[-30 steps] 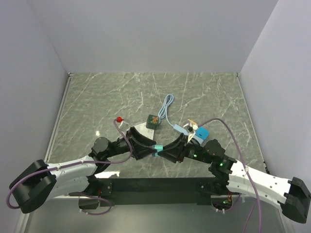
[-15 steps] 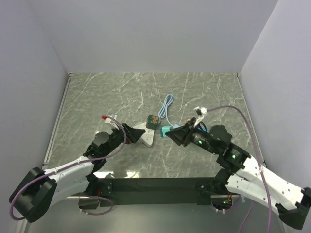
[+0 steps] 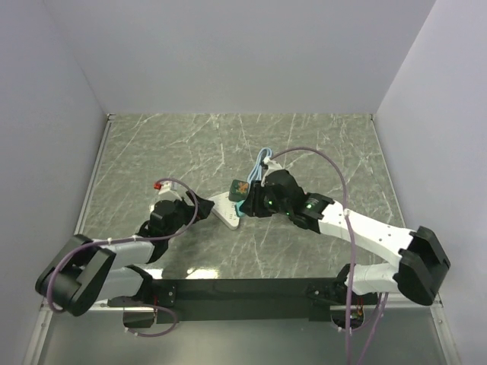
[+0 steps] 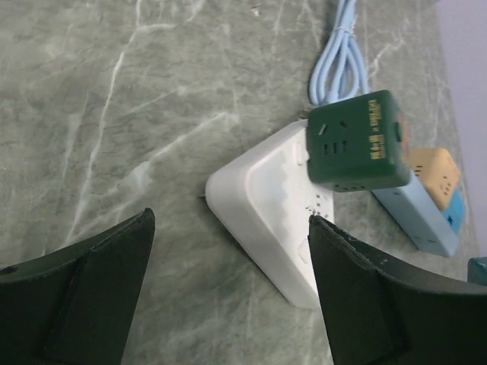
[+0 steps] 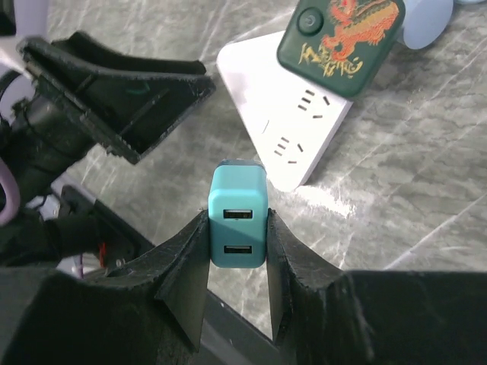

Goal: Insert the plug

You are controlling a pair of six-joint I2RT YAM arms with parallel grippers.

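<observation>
Veined green marble worktop (image 3: 319, 144), plain pale walls (image 3: 243, 53) enclosing. Right hand (image 5: 237, 220) clenching boxy teal plug (image 5: 237, 201), glossy white wedge-shaped power strip (image 5: 278, 125) lying just ahead; left hand (image 4: 230, 224) gaping, empty.

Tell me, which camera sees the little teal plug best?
The right wrist view. The teal plug sits mid-picture, pinched by the right gripper, both its slots facing the camera. The top view shows only a teal speck by the white power strip. The left wrist view catches just a teal corner at its right edge.
</observation>
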